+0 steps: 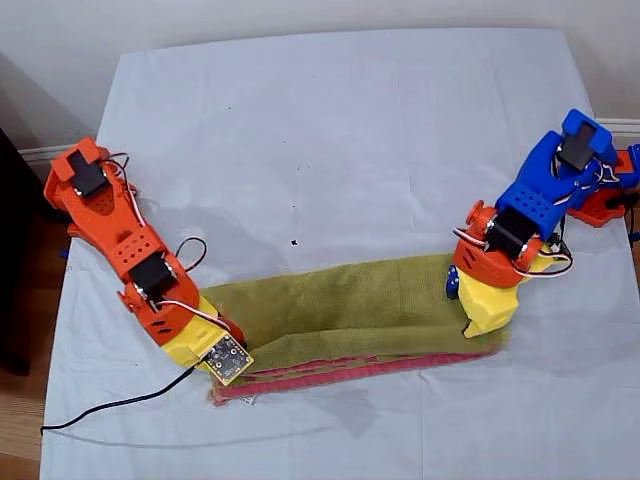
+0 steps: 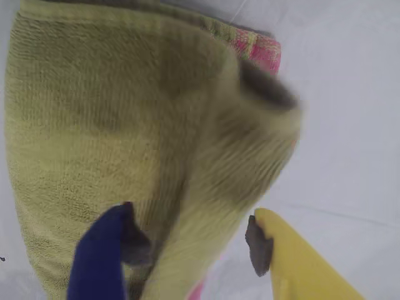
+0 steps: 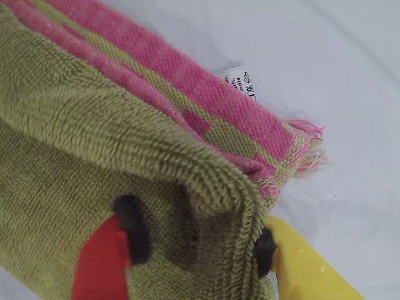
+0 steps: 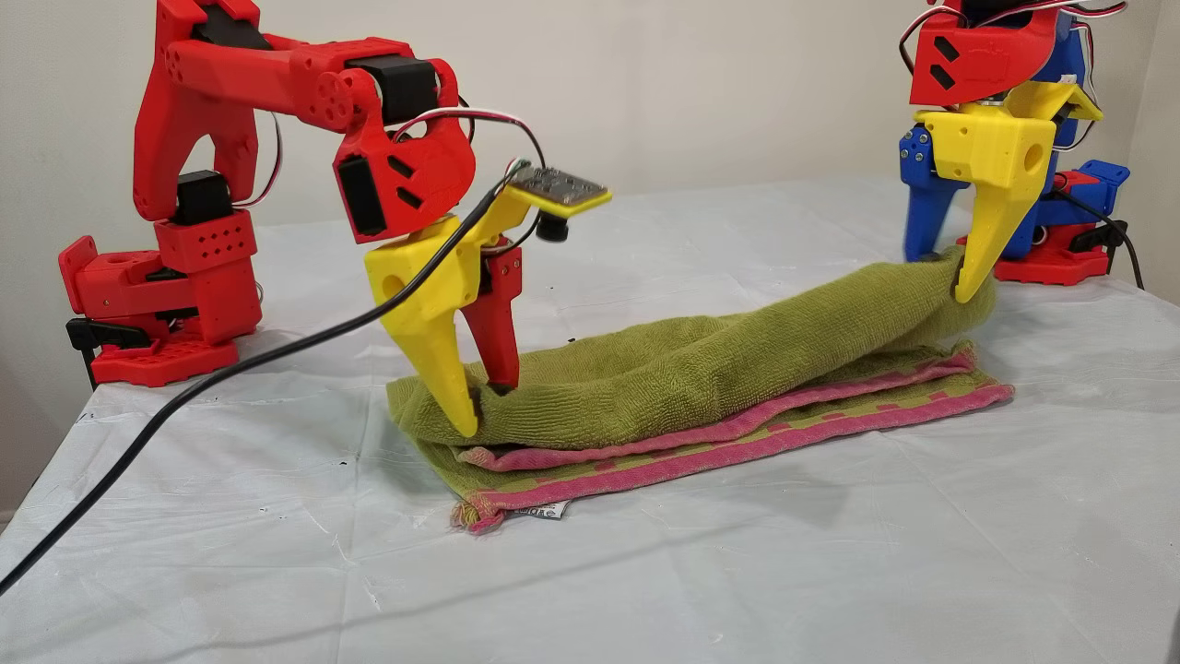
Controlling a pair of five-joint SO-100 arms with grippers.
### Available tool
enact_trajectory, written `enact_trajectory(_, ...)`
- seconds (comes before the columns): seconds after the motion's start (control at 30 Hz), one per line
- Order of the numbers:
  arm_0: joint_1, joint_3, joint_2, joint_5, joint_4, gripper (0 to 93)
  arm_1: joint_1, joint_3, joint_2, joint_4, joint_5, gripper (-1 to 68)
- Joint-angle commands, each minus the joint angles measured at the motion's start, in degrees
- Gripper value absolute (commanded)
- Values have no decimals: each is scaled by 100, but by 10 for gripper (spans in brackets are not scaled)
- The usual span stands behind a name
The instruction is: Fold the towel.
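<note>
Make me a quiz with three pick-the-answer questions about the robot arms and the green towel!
1. Where is the white tag?
A. at the towel's pink corner near the red arm
B. under the blue arm
C. on the wall

2. What colour are the towel's end hems?
A. blue
B. pink-red
C. black

3. What are my first gripper and my second gripper doing?
A. both open around the towel
B. both hanging free
C. one holding a cup

Answers:
1 A, the tag pokes out at that corner.
2 B, pink-red strips edge the folded layers.
3 A, green cloth sits between both pairs of fingers.
</note>
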Motion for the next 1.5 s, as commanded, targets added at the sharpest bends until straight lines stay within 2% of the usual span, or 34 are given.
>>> enact_trajectory(0.0,9,-1600,-202,158,677,608,-97,-589,325,-9,-53,394)
enact_trajectory(0.1,-18,-3393,-1169,246,1723,654,-88,-510,519,-9,-97,391)
enact_trajectory(0.2,-88,-6803,-3032,237,2874,653,-62,-246,844,-9,-149,388)
enact_trajectory(0.4,-141,-6943,-3032,457,2707,601,114,492,1644,-9,-404,356)
enact_trajectory(0.53,-176,-6943,-2716,633,2769,542,211,888,2101,-9,-492,185)
enact_trajectory(0.57,-193,-6943,-2628,650,2777,545,246,958,2180,-9,-519,171)
enact_trajectory(0.63,-246,-6943,-2435,773,2786,565,334,1063,2364,-9,-624,175)
enact_trajectory(0.7,-272,-6943,-2285,853,2804,559,439,1125,2487,-9,-782,227)
enact_trajectory(0.87,-343,-6943,-2021,870,2856,525,738,1345,2725,-9,-1143,215)
enact_trajectory(0.9,-360,-6943,-1978,940,2856,473,817,1406,2777,-9,-1222,199)
enact_trajectory(0.93,-387,-6943,-1916,1072,2848,349,896,1459,2821,-9,-1301,172)
enact_trajectory(1.0,-475,-6943,-1749,1063,2900,168,1072,1556,2979,-9,-1494,55)
enact_trajectory(1.03,-598,-6943,-1661,1020,3032,2,1178,1705,3146,-9,-1600,2)
enact_trajectory(1.27,-888,-6521,-782,1898,3103,0,1942,2065,4166,-18,-3850,2)
enact_trajectory(1.47,-1371,-4456,747,2153,3103,0,2997,2074,5563,-18,-6601,2)
